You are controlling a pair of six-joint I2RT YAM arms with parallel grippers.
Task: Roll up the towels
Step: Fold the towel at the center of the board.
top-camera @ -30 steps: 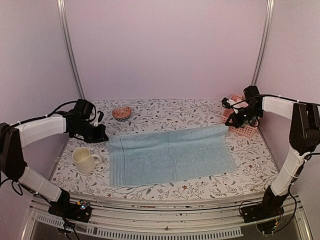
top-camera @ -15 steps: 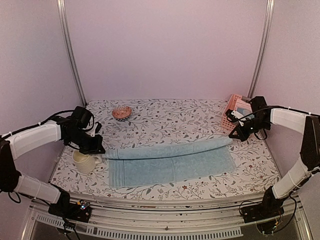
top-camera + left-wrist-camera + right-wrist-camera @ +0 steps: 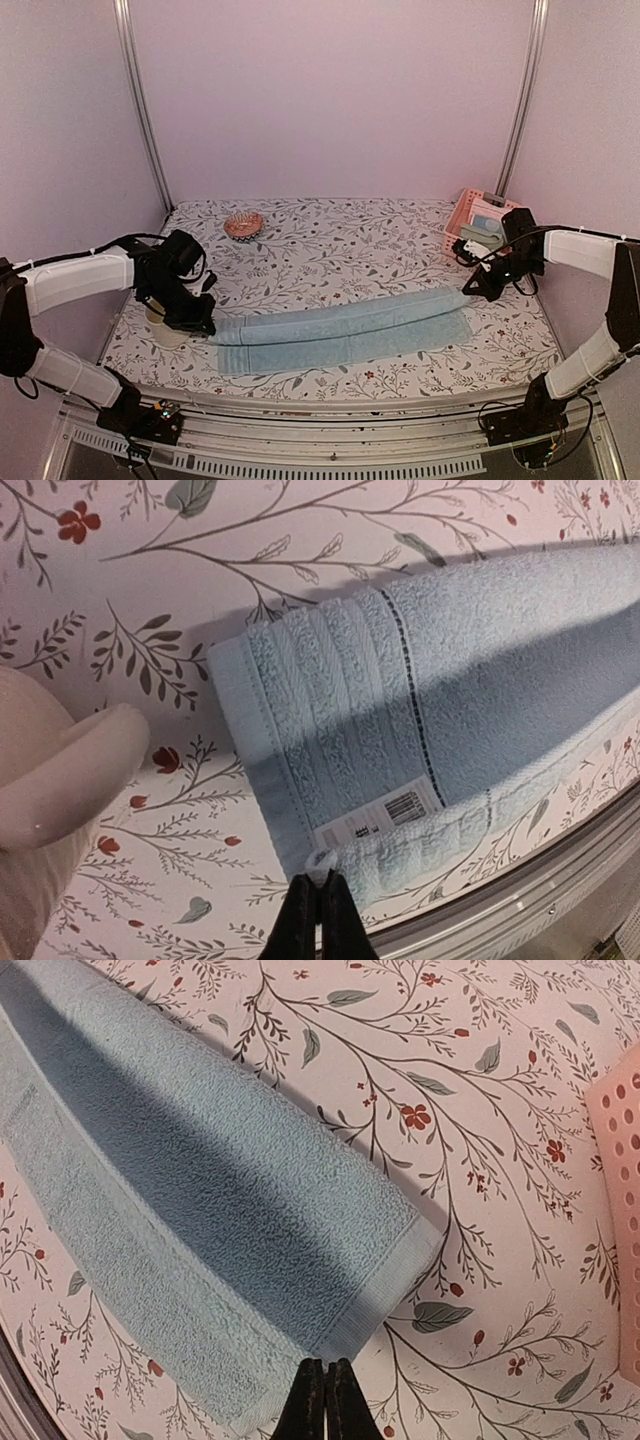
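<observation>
The light blue towel (image 3: 345,328) lies across the table, folded lengthwise into a narrow band, its upper layer draped over the lower. My left gripper (image 3: 207,326) is shut on the upper layer's left corner (image 3: 322,865), beside the towel's white label. My right gripper (image 3: 468,293) is shut on the upper layer's right corner (image 3: 335,1345). In both wrist views the towel (image 3: 450,670) (image 3: 200,1180) stretches away from the black fingertips. A pale greenish towel (image 3: 482,235) sits inside the pink basket.
A cream mug (image 3: 160,326) stands right behind my left gripper and fills the left edge of the left wrist view (image 3: 60,780). A small orange bowl (image 3: 243,224) sits at the back left. The pink perforated basket (image 3: 468,212) leans at the back right. The metal rail (image 3: 330,440) runs along the near edge.
Both grippers have carried the towel's far edge toward the near side, folding the flat towel over itself into a narrow band. The left arm now covers part of the mug.
</observation>
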